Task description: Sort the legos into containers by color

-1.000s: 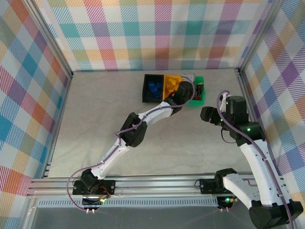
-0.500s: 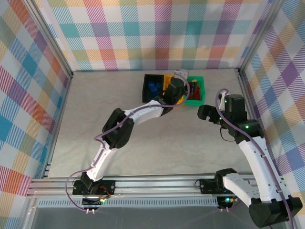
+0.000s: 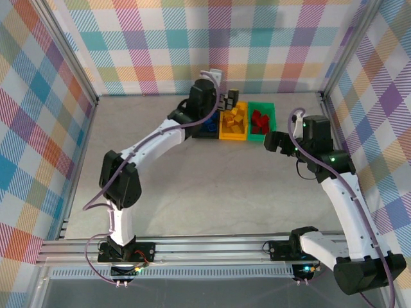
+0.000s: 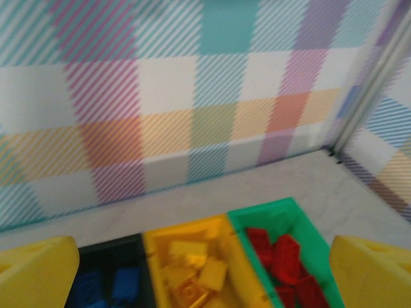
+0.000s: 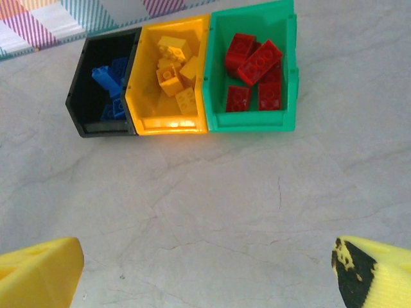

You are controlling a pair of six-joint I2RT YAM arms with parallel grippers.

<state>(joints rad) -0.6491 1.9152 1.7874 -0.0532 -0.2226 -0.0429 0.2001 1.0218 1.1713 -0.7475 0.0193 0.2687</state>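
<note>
Red legos [image 5: 259,62] (in the green bin [image 5: 250,122]) lie beyond the right pincer [image 5: 205,269].

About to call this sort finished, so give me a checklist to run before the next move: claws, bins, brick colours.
1. State of the left claw: open, nothing held: ok.
2. State of the right claw: open, nothing held: ok.
3. The small black plastic bin shows blue rectangular plastic bricks alone: ok.
4. The small yellow plastic bin shows yellow bricks alone: ok.
5. The small green plastic bin shows red bricks alone: ok.
6. Stray colours buried under the piles: cannot tell.
</note>
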